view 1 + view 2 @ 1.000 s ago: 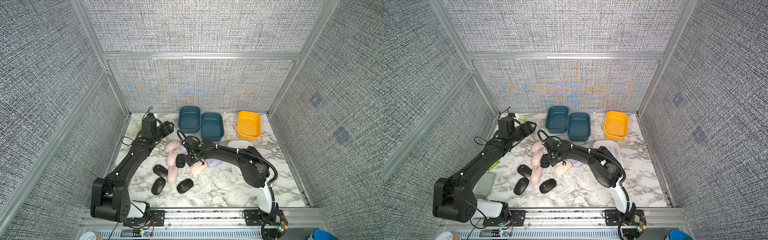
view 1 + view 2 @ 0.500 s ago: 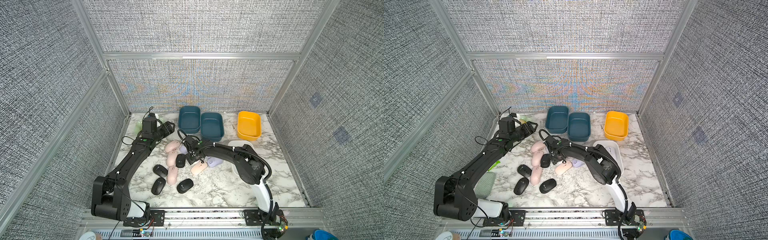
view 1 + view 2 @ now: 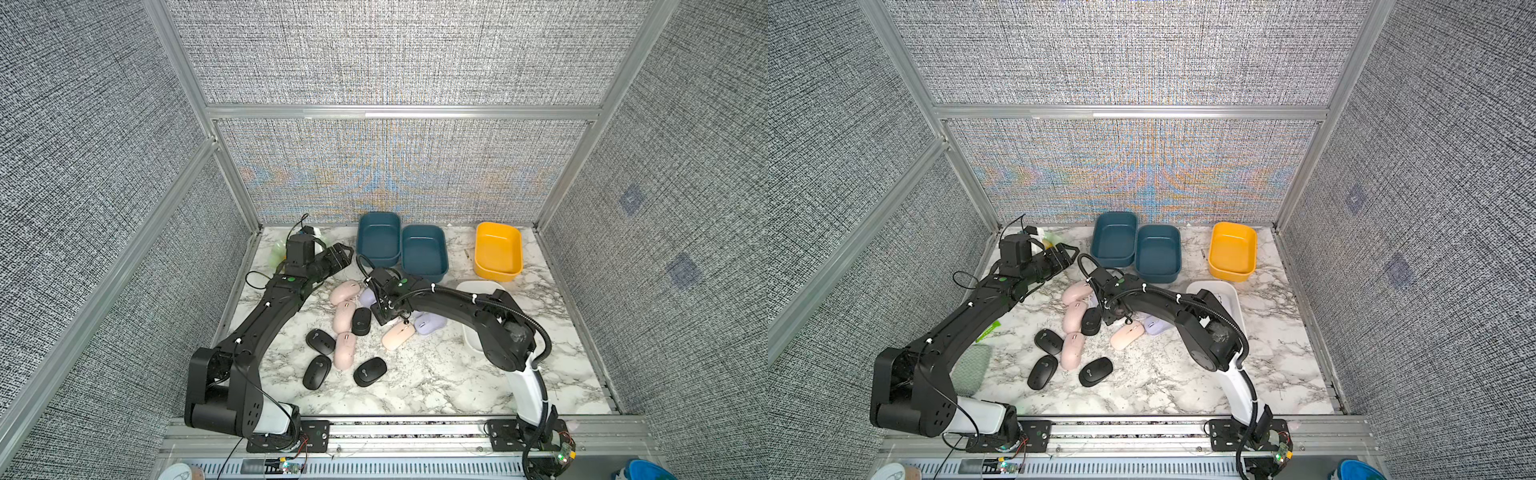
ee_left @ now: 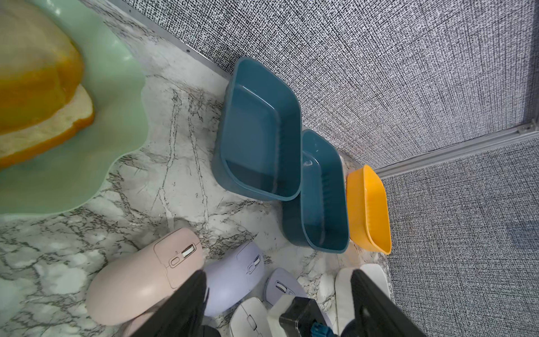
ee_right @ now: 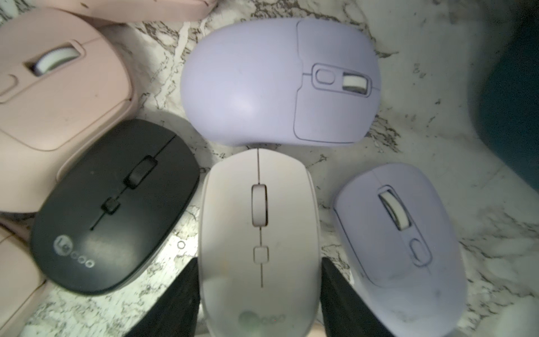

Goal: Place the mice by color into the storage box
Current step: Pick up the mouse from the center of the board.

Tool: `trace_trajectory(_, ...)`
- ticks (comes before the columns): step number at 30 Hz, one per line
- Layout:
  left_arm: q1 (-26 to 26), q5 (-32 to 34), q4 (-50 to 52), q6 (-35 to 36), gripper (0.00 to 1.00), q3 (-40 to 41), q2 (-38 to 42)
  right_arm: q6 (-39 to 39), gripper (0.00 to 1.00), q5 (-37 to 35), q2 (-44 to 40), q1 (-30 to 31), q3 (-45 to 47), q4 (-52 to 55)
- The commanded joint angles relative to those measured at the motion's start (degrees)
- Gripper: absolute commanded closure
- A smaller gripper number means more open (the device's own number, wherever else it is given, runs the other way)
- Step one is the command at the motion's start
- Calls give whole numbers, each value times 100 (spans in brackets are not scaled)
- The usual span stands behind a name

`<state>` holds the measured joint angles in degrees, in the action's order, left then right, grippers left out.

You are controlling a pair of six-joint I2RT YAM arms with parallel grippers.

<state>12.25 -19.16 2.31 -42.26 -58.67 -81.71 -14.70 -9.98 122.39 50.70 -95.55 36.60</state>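
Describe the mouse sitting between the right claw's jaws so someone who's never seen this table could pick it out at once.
On the marble table, find the cluster of mice in front of the two blue bins, under the right claw. Between its jaws lies the white mouse, flanked by a black mouse and a lilac mouse; it alone there is white.

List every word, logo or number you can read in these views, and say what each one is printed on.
"Le" in a circle, followed by three small rings "ooo": on the black mouse, right wrist view.
A similar round mark and rings on the white mouse: too blurred to read.
Pale marks on the other black mice in both top views: too small to read.
No other text shows.
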Motion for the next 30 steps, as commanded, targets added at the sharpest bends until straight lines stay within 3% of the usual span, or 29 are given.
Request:
trace_trajectory(1,-9,-62,-108,16,21,-39,19,-112,39,-124,-123,2,51,-12)
trace_trajectory(11,6,-260,-195,-37,21,-15,-10,-337,40,-405,-813,-14,401,-78)
trace_trajectory(17,80,-479,-219,-33,21,-52,-124,-645,40,-871,-1744,-219,1138,-76)
trace_trajectory(30,775,-537,24,240,21,-285,-320,-1273,40,-1217,-4248,-1738,3655,586)
